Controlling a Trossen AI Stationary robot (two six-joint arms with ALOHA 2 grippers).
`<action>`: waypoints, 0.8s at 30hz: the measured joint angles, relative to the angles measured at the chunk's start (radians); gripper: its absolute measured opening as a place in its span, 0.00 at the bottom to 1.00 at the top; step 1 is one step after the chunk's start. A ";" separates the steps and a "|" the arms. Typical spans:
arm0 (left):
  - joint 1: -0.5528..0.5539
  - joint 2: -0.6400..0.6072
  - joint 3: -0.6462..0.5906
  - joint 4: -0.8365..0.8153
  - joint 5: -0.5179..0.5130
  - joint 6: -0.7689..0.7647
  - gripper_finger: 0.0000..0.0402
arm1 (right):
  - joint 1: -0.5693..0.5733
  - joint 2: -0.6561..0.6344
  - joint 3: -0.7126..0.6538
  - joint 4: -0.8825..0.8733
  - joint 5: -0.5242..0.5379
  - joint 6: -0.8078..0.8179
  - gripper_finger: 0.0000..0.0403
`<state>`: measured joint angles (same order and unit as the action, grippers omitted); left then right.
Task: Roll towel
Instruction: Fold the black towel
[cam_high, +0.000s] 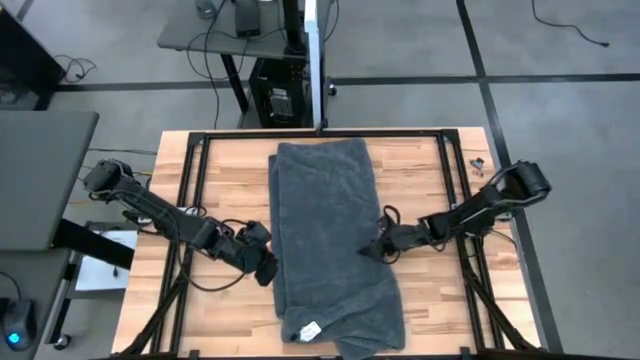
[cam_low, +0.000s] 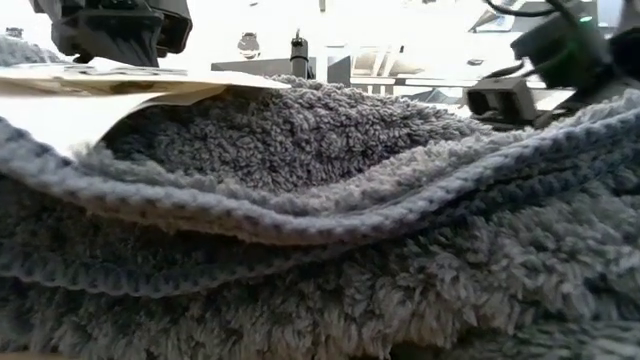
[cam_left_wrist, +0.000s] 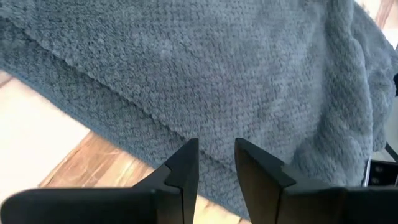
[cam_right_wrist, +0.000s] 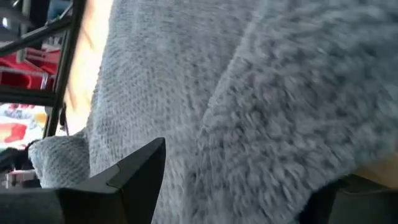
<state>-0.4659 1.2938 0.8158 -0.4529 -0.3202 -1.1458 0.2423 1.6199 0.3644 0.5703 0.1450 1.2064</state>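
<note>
Overhead, the towel (cam_high: 330, 235) lay as a long dark grey strip down the middle of the wooden table (cam_high: 225, 180), folded lengthwise, its far end flat near the table's back edge and its near end bunched up with the small white tag (cam_high: 311, 329) showing on the crumpled part. Both arms reached in from the sides toward the strip's nearer half. The left gripper (cam_high: 266, 268) sat at the towel's left edge, just beside the cloth; from its wrist camera the two dark fingers (cam_left_wrist: 184, 171) stood a narrow gap apart with nothing between them, the towel's hem just ahead and bare wood beneath. The right gripper (cam_high: 374, 248) rested on the towel's right side, where the cloth puckered slightly; its wrist view showed the fingers (cam_right_wrist: 140, 165) spread wide with thick terry pile filling the space between them, though whether they pinched a fold could not be told. From table height, the cloth's hemmed folds (cam_low: 330, 225) filled nearly everything, with the white tag (cam_low: 110, 85) at the upper left.
</note>
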 joint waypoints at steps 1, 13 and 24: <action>0.002 0.000 0.000 0.000 0.000 0.000 0.22 | -0.009 0.017 0.021 -0.006 -0.010 -0.028 0.63; 0.005 0.000 0.000 0.000 -0.001 0.008 0.22 | -0.105 -0.016 0.169 -0.066 -0.112 -0.230 0.04; 0.005 0.000 0.000 0.001 -0.004 0.054 0.22 | -0.216 -0.262 0.260 -0.145 -0.103 -0.343 0.01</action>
<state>-0.4606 1.2938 0.8158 -0.4514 -0.3239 -1.0920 0.0263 1.3581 0.6241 0.4257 0.0422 0.8639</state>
